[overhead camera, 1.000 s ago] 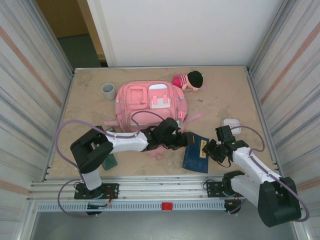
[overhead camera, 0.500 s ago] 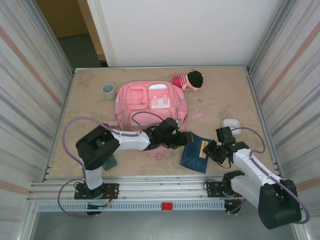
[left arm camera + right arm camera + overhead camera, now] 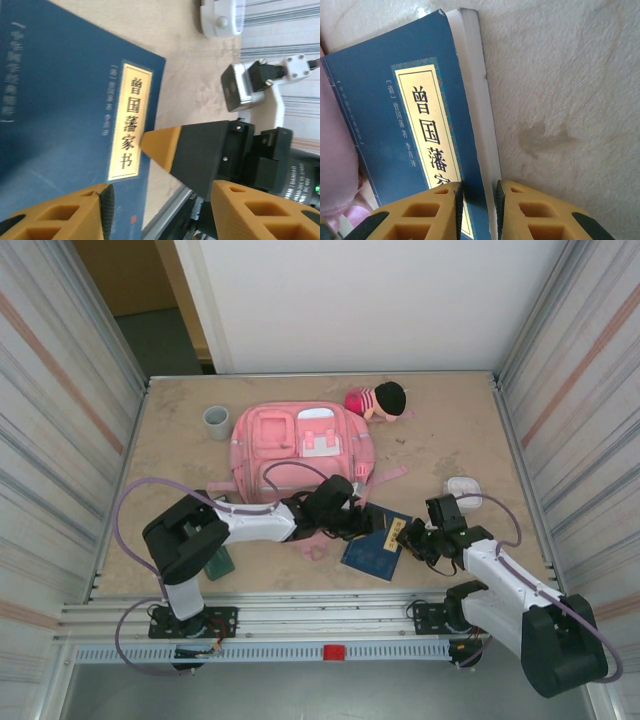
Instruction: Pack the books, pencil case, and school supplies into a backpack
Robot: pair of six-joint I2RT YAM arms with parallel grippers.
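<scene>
A beige mottled tabletop [image 3: 450,440] sits between striped cloth side curtains [image 3: 60,420], a white panel [image 3: 380,300] behind.

The book [image 3: 373,550] has a matt dark blue paper cover, a smooth cream label and white paper page edges. The backpack [image 3: 300,445] is soft pink cloth. The counter [image 3: 450,440] looks like mottled, matt stone. The right end effector [image 3: 478,192] has fingers [image 3: 512,197] of matt yellow plastic.

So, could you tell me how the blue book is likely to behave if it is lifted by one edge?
The book looks like a fairly thick paperback, so it would probably sag if lifted by the edge the right claw pinches. Its smooth cover may slip. Broad and flat, it should slide rather than tip when pushed.
</scene>
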